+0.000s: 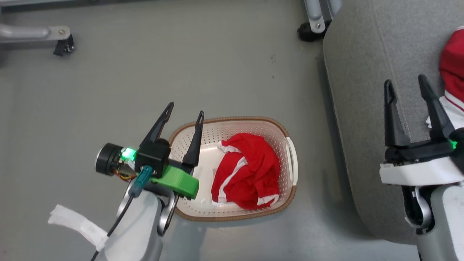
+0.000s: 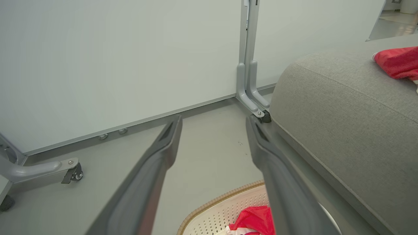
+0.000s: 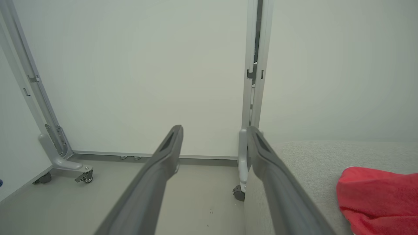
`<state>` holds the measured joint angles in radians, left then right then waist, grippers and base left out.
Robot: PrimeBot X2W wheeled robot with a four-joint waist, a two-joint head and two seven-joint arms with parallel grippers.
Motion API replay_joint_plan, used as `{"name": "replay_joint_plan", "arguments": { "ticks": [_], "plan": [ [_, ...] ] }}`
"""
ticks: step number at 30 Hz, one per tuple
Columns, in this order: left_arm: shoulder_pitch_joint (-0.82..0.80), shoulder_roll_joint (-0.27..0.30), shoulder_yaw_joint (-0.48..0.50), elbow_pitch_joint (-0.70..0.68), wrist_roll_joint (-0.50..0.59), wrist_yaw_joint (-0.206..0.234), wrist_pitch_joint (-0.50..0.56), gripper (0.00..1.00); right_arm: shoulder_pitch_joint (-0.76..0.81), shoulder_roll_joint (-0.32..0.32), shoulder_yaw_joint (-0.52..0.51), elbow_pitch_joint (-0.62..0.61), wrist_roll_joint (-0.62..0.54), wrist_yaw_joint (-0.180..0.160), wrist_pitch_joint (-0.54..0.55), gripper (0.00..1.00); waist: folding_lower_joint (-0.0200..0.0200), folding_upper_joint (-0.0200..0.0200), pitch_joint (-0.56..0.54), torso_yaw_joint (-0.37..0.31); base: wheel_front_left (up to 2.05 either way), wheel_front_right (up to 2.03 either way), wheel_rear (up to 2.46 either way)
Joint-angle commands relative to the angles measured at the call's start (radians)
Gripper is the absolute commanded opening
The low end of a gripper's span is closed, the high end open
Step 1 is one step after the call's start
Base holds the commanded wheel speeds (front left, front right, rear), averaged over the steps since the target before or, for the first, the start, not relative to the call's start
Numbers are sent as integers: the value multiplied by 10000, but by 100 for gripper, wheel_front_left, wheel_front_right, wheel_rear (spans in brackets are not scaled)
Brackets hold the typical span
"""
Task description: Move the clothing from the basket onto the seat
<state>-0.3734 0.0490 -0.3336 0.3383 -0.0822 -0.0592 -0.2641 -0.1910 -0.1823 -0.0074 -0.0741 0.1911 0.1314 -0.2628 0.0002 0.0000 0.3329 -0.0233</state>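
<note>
At the lower left of the head view, the left gripper (image 1: 185,110) hovers over the left rim of the basket (image 1: 232,119), fingers spread wide with nothing between them. The right gripper (image 1: 405,81), equally wide and empty, hangs over the seat (image 1: 362,72). Just past the left fingers a red garment (image 1: 250,170) lies crumpled inside the basket on the floor (image 1: 181,54) and is yet to be lifted, while farther right the second red garment (image 1: 453,65) lies on the seat, so I judge the task about half done.

The left end effector (image 1: 185,109) wears a green bracket (image 1: 177,182) — black cable (image 1: 121,215) trailing.
</note>
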Motion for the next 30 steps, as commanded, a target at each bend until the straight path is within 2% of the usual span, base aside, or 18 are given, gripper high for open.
{"name": "replay_joint_plan", "arguments": {
  "ticks": [1, 8, 12, 16, 24, 30],
  "plan": [
    [-514, 42, -14, 189, 158, -98, -4, 100, -379, -18, -90, -109, 94, -13, -29, 100, -2, 0, 2223, -527, 0, 0, 0],
    [-2527, 351, -557, 2211, 700, -510, -6, 100, -1487, 48, -535, -468, 197, -13, -29, 100, -2, 0, 3950, -1211, 0, 0, 0],
    [-3424, 558, -1025, 3602, 823, -633, -2, 100, -1942, 294, -655, -639, 276, -14, -29, 100, -2, 0, 4731, -1861, 0, 0, 0],
    [-4549, 572, -1932, 5121, 1135, -705, 40, 100, -2158, 459, -731, -865, 269, -14, -29, 100, -2, 0, 5405, -2293, 0, 0, 0],
    [-5812, 626, -3920, 7322, 509, -719, 429, 100, -2546, 792, -511, -1207, 362, -14, -29, 100, -2, 0, 6236, -3188, 0, 0, 0],
    [-6412, 712, -4881, 8377, 135, -722, 897, 100, -2653, 921, -369, -1465, 344, -14, -29, 100, -2, 0, 6704, -3533, 0, 0, 0]
  ]
}}
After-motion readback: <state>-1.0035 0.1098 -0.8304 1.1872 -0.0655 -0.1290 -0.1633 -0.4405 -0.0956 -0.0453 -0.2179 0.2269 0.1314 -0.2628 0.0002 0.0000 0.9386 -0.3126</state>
